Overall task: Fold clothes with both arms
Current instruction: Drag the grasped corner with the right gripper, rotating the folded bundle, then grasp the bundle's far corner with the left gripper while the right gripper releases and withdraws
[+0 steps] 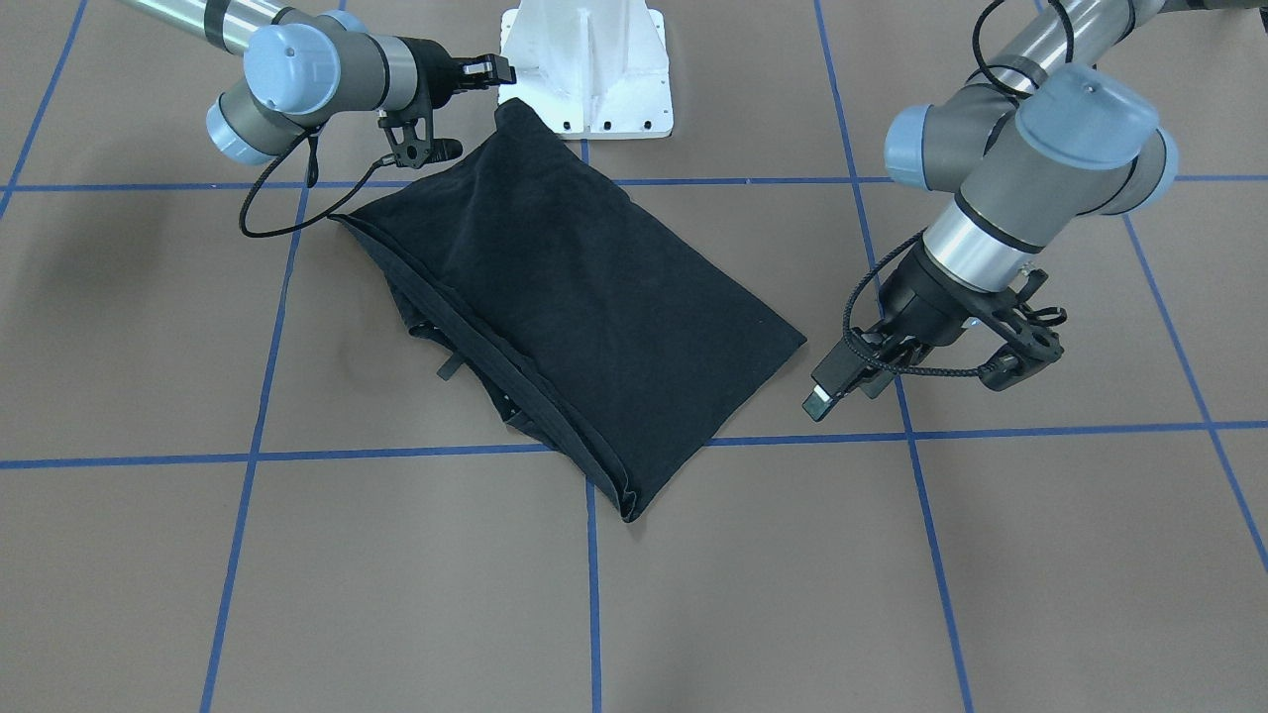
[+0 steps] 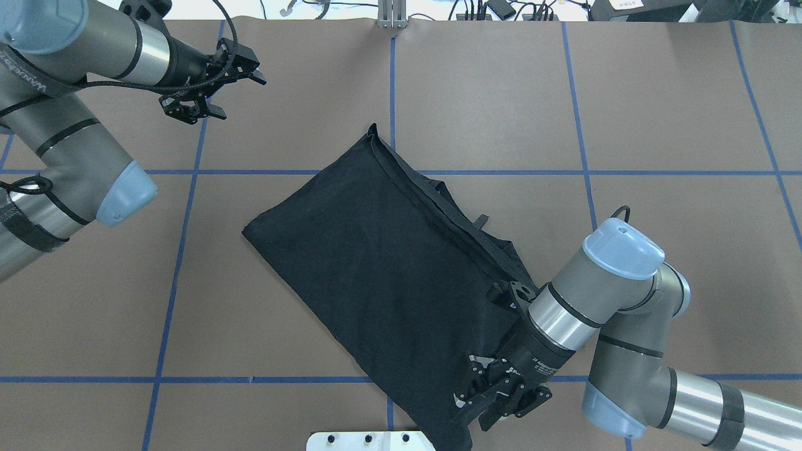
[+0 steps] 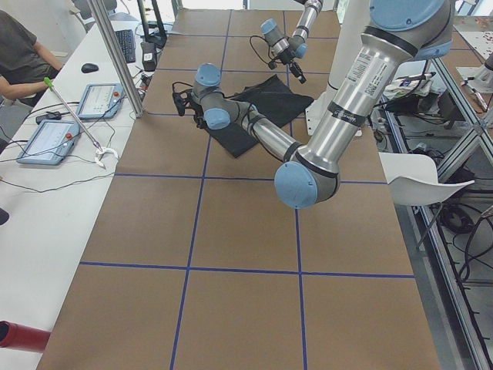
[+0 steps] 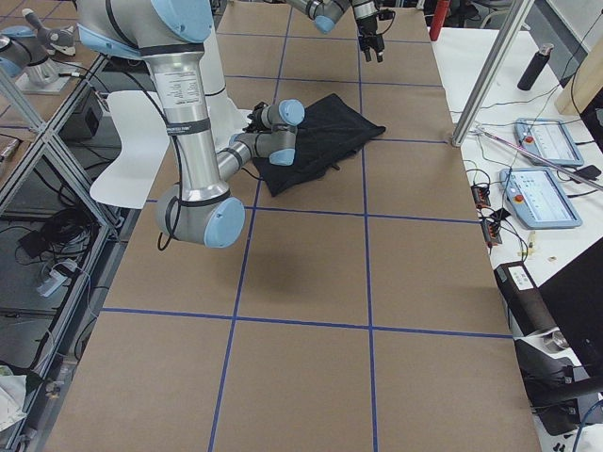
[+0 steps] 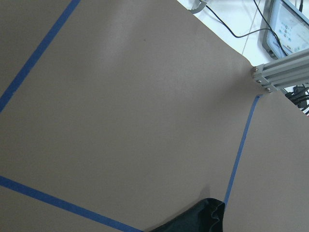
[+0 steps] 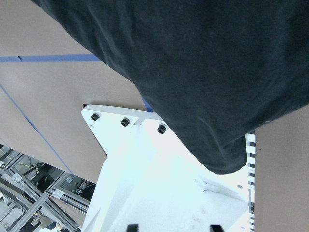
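Note:
The clothes are one black T-shirt (image 1: 584,307) (image 2: 388,269), folded into a long rectangle and lying diagonally across mid-table, plain side up. One corner (image 6: 217,96) rests over the white pedestal base (image 1: 586,69). My right gripper (image 2: 485,401) (image 1: 492,69) hovers at that corner, about half open, with its fingertips (image 6: 131,227) apart and nothing between them. My left gripper (image 2: 254,70) (image 1: 842,391) looks open and holds nothing. It stays off the shirt's far side, above bare table. Only the shirt's far tip (image 5: 203,217) enters the left wrist view.
Blue tape lines (image 1: 594,574) grid the brown table. An aluminium post (image 3: 115,54) stands at the table's far edge. Beyond it is a white bench with control pendants (image 3: 46,142), and a seated person (image 3: 19,54). Frames and cables flank the robot's side.

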`<move>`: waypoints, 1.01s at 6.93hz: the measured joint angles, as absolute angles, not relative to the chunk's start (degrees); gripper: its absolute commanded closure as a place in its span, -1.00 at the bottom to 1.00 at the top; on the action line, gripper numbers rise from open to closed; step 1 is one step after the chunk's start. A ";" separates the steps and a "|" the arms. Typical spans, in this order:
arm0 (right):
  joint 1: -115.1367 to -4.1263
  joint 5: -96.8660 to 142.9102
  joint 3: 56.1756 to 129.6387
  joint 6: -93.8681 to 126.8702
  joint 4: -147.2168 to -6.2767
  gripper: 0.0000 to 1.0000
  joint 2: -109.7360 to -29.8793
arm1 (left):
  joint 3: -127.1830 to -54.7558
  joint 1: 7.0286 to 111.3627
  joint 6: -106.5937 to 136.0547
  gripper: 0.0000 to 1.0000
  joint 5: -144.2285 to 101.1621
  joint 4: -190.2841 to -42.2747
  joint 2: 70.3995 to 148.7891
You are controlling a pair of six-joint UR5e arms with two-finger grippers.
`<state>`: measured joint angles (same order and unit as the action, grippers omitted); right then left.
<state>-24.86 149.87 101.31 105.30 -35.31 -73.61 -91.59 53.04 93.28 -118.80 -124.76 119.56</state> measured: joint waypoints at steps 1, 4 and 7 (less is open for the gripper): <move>-26.99 149.81 101.79 105.27 -35.32 -1.00 -73.62 | -91.99 52.87 93.26 -1.00 -118.82 -124.83 119.06; -37.93 149.44 101.81 105.15 -35.33 -1.00 -73.57 | -94.41 47.43 93.36 -1.00 -115.27 -124.95 113.79; -43.88 148.88 101.56 105.03 -35.27 -1.00 -73.54 | -92.95 40.47 93.75 -1.00 -109.27 -124.90 111.61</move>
